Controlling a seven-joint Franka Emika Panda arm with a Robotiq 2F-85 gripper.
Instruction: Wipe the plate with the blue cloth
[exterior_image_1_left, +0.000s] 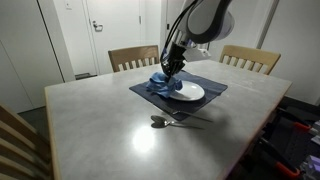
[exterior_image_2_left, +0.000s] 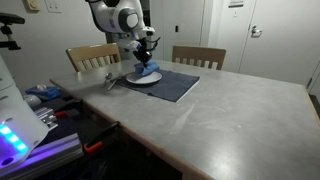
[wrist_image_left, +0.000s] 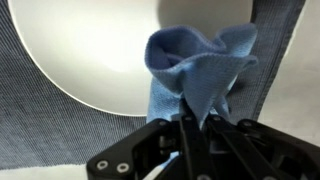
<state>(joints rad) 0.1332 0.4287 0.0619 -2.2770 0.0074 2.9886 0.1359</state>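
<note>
- The gripper (wrist_image_left: 196, 122) is clenched on the bunched blue cloth (wrist_image_left: 200, 62), which is soft and creased and lies over the rim of the round, glossy white plate (wrist_image_left: 90, 50).
- The plate sits on a dark woven placemat (exterior_image_1_left: 215, 92) near the chair-side edge of the table (exterior_image_1_left: 90, 130).
- What looks like a metal spoon (exterior_image_1_left: 160, 121) lies just off the mat, and smooth grey tabletop stretches beyond it to the opposite edge.

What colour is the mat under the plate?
Dark denim blue, finely woven; the mat shows best in the wrist view.
</note>
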